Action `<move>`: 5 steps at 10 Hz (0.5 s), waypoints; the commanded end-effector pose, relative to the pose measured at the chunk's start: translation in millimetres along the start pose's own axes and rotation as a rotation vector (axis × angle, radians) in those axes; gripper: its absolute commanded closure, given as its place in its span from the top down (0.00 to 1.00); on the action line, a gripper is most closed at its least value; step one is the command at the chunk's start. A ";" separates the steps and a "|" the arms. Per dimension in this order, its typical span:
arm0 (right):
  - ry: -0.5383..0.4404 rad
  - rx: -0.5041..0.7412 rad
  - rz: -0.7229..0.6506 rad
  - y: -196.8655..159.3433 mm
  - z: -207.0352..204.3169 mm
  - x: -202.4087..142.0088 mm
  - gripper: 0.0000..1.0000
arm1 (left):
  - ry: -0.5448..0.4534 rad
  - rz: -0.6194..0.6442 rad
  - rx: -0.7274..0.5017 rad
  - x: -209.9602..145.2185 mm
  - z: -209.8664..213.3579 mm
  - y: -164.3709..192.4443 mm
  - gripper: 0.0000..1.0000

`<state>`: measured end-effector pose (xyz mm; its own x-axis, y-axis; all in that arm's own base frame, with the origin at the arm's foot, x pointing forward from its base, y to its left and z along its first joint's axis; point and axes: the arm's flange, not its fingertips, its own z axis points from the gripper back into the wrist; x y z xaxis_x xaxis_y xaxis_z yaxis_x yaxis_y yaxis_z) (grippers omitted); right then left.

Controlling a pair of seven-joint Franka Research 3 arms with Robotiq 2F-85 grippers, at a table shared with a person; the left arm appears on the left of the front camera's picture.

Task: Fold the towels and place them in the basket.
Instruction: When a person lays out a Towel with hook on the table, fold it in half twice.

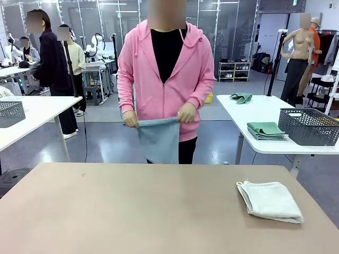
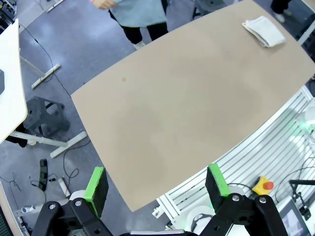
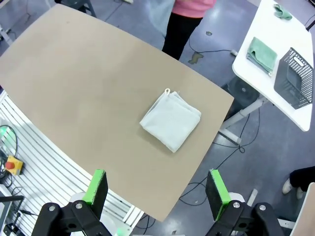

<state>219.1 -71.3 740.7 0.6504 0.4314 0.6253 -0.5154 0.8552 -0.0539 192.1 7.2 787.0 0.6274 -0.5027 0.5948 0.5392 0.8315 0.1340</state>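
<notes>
1 folded cream towel (image 1: 269,200) is laid on the tan table (image 1: 132,211), grey floor (image 1: 106,143) around; left gripper (image 2: 156,173) and right gripper (image 3: 156,174) are spread.

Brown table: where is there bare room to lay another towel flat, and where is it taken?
Free: the table from its left edge across the middle, up to the folded cream towel. Taken: the right near part, under that towel.

The desk (image 1: 132,211) has a smooth, matt beige top without any gloss. Near its right edge, the folded cream towel (image 1: 270,200) is soft, nubbly cloth (terry, by the look). The blue-grey towel (image 1: 159,138) held by the person (image 1: 164,79) is matt cloth too. The basket (image 1: 309,126) on the glossy white side table (image 1: 249,108) looks like dull dark plastic lattice.
</notes>
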 end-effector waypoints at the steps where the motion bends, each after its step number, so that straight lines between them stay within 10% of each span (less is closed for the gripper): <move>1: 0.000 -0.010 0.009 -1.1 0.5 -0.5 1.00 | 0.006 -0.002 -0.003 2.7 2.5 0.3 1.00; 5: 0.000 -0.010 0.009 -1.1 0.5 -0.5 1.00 | 0.006 -0.002 -0.003 2.7 2.5 0.3 1.00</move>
<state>219.2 -71.3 740.6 0.6501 0.4319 0.6252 -0.5160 0.8549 -0.0540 192.1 7.2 787.0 0.6273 -0.5027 0.5948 0.5392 0.8315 0.1340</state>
